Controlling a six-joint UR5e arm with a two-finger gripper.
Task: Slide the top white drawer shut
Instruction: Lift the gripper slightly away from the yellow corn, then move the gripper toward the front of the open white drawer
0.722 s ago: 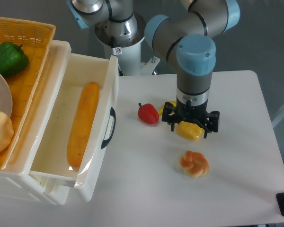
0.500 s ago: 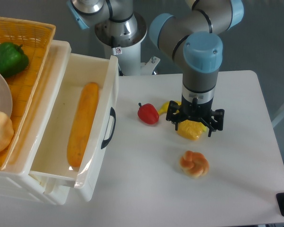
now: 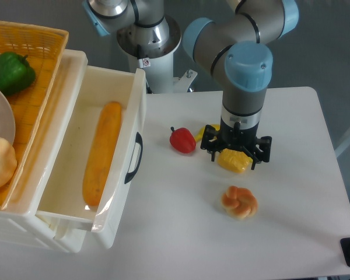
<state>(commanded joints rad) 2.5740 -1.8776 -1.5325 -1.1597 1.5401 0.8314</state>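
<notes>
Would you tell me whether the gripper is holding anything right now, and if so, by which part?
It is holding nothing. The gripper sits directly over the yellow toy, open and well above the table, with the toy still resting below.

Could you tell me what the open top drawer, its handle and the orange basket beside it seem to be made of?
The top white drawer looks like glossy white plastic: smooth moulded walls with soft highlights along the rim. Its handle appears to be black plastic, a thin arched strip, dull or glossy I cannot tell. The orange basket shows a fine lattice of holes, so woven or moulded plastic mesh seems likely.
</notes>
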